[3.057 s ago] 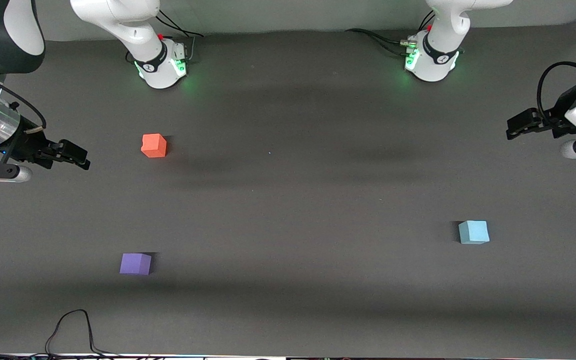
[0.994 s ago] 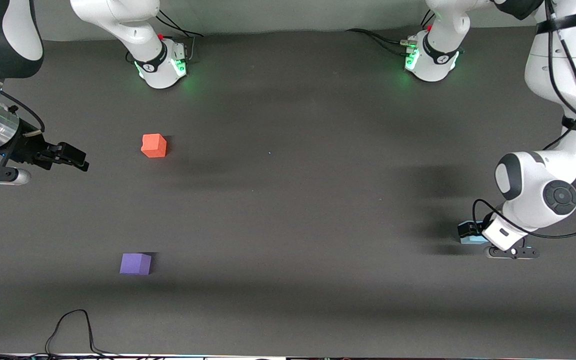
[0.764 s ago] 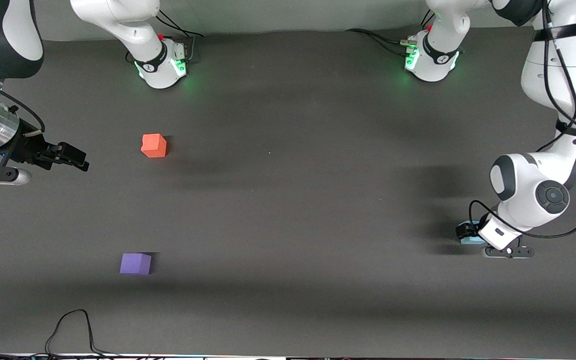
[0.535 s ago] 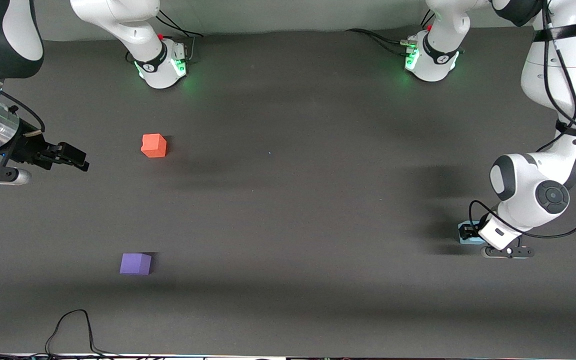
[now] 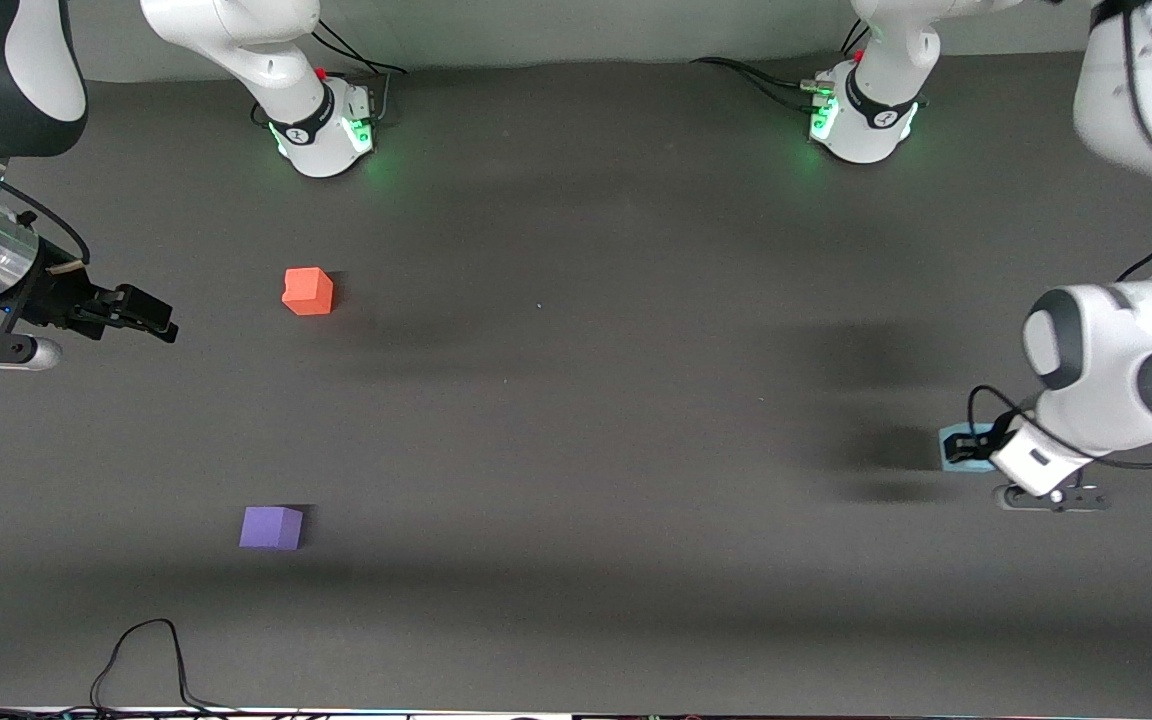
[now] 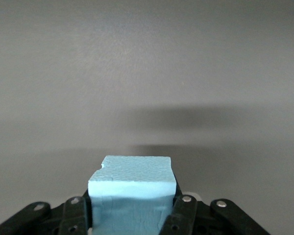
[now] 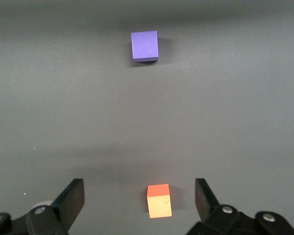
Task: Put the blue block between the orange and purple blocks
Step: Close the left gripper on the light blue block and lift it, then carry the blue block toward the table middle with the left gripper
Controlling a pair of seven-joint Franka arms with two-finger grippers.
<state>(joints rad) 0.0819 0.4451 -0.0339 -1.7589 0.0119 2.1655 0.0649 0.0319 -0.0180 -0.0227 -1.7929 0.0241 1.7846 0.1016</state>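
Right, here is how I read it from my station.

Left pincer: clamped on the blue block, one finger pad pressed flat on each of two opposing faces. I judge that square hold is there to stop the cube twisting during the carry.

Blue block: sits between my left pincer's fingers at the left arm's end of the worktop. In the front view only a sliver of it shows under the wrist. Whether it is lifted off the worktop I cannot tell for sure; the shadow lying apart from it in the left wrist view suggests it is.

Outward from the left pincer: bare worktop straight ahead, with the other two cubes well apart from it, toward the right arm's end.

Right pincer: fingers apart, holding nothing, waiting over the right arm's end of the worktop. I keep it there so the carry path is free.

Orange block: just ahead of the right pincer.

Purple block: farther out from the right pincer than the orange one, nearer the front camera.

Gap: the open strip between those two cubes is my target, and it looks wide enough for the blue one.
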